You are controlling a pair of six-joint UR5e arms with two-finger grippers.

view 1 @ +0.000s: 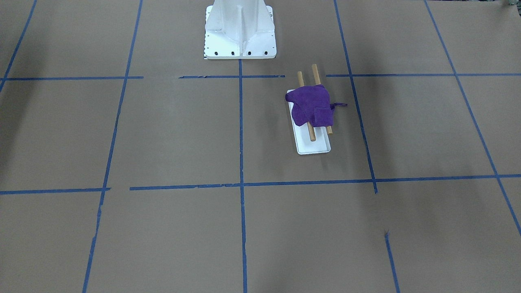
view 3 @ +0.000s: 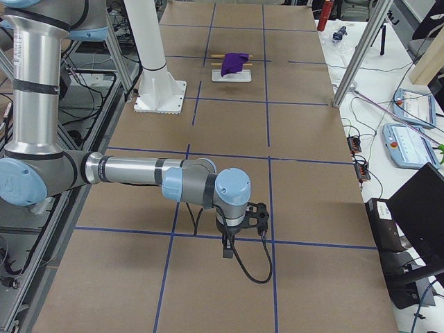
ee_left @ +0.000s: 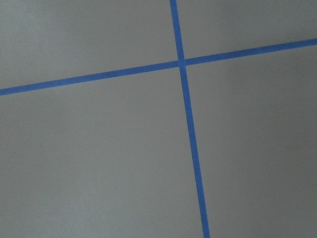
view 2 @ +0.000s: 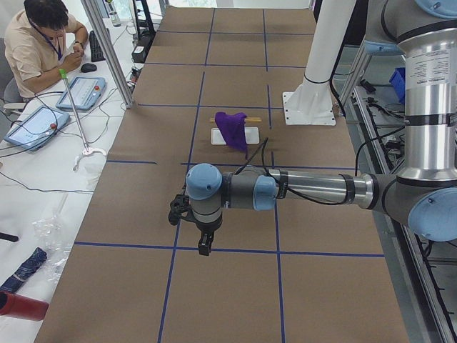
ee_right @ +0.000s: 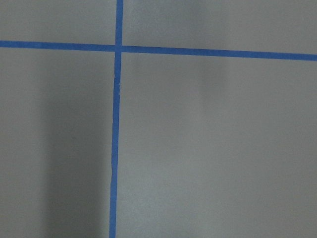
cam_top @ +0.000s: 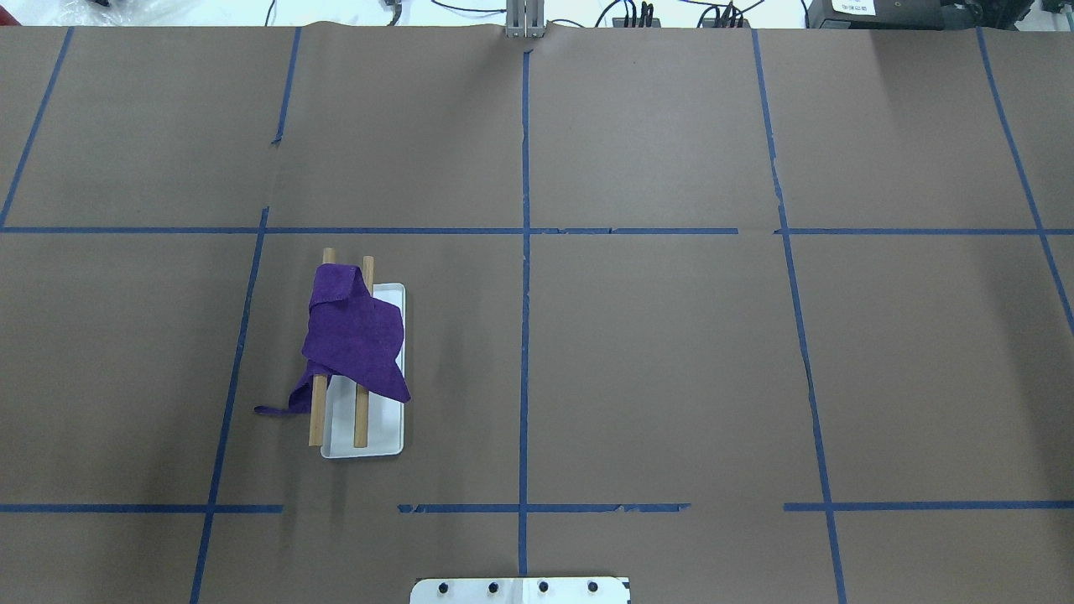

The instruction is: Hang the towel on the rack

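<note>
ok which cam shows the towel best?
Overhead exterior: the towel is largest there, draped over both bars of the rack, one corner hanging off the side. Front-facing shows it nearly as well; side views show it small and far; wrist cameras show only table and tape.

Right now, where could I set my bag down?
Everything on the robot's right of the centre tape line is bare. On its left, only the rack with the towel takes room; squares around it are free. The pedestal crowds the robot's edge.
</note>
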